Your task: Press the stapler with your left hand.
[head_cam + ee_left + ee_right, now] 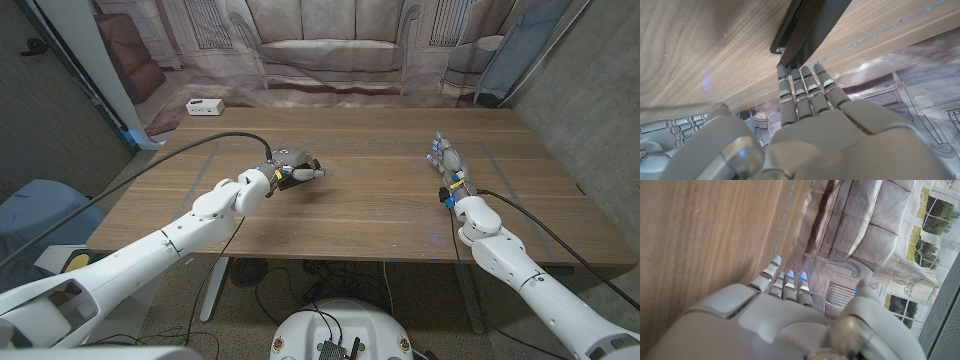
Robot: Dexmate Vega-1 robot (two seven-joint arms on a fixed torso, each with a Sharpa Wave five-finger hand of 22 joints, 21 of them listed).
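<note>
Left hand (290,170) over stapler (802,30) – fingers (802,90) straight, together, tips at it; press looks underway, release left. Right hand (447,165) idle, holding nothing.

Left robot hand (290,170) over stapler (303,164)

Soft, even light — blurred wrist foregrounds

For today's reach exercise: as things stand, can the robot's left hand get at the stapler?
Probably yes. The left hand is right at the stapler, its fingers reaching its near end, with nothing between them. Whether they touch cannot be told.
</note>
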